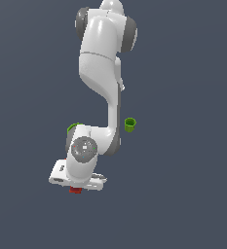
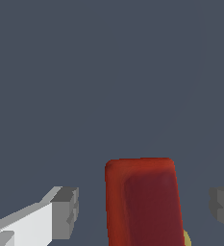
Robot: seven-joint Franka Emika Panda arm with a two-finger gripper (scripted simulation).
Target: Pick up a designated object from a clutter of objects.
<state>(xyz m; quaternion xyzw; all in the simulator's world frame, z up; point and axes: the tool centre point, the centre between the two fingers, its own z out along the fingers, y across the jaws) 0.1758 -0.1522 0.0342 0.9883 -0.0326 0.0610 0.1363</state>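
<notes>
Straddling the red drill (image 2: 143,202), the gripper (image 2: 144,207) stands open, one finger (image 2: 65,213) clear on each flank. Drill's long axis runs between the jaws, probably the handle; exterior view hides most of it under the hand.

flat, even simulator light, soft sheen on the white arm (image 1: 103,58), no cast shadows, coarse blocky rendering

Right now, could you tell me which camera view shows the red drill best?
The wrist view: the red drill fills the lower middle of the picture, lying between the open jaws with a gap on each side. In the exterior view only a small red sliver peeks out beneath the gripper; the arm hides the rest.
</notes>
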